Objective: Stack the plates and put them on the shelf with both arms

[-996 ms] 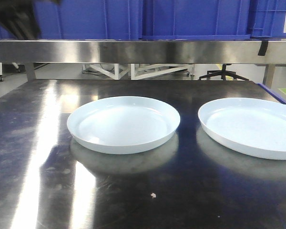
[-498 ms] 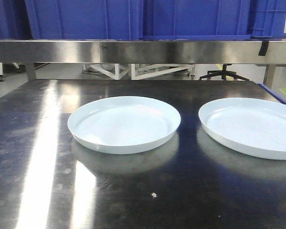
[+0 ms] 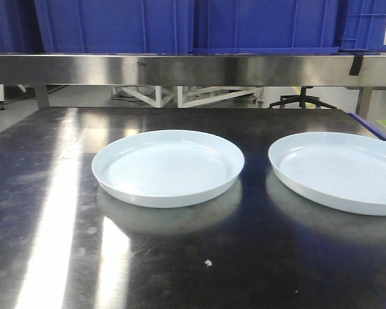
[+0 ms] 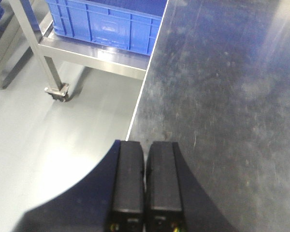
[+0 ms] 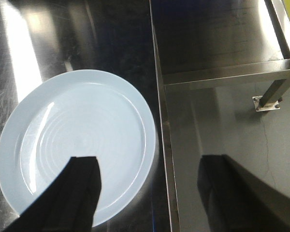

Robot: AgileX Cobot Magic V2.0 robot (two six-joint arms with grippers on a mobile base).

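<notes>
Two pale blue-white plates lie apart on the dark steel table: the left plate (image 3: 168,167) near the middle, the right plate (image 3: 338,170) at the right edge of the front view. The steel shelf (image 3: 193,69) runs across behind them. No gripper shows in the front view. My right gripper (image 5: 150,162) hangs open above the right plate (image 5: 72,140), one finger (image 5: 82,193) over the plate's inside, the other past the table edge. My left gripper (image 4: 145,145) is shut on nothing, over the table's left edge.
Blue crates (image 3: 116,26) stand on the shelf. Another blue crate (image 4: 106,24) sits on a low wheeled steel rack to the left of the table. The table's right edge (image 5: 159,121) drops to grey floor, with a steel leg (image 5: 275,92) beyond.
A dark blurred arm at the top left of the front view one second ago has left that view. The plates lie where they were.
</notes>
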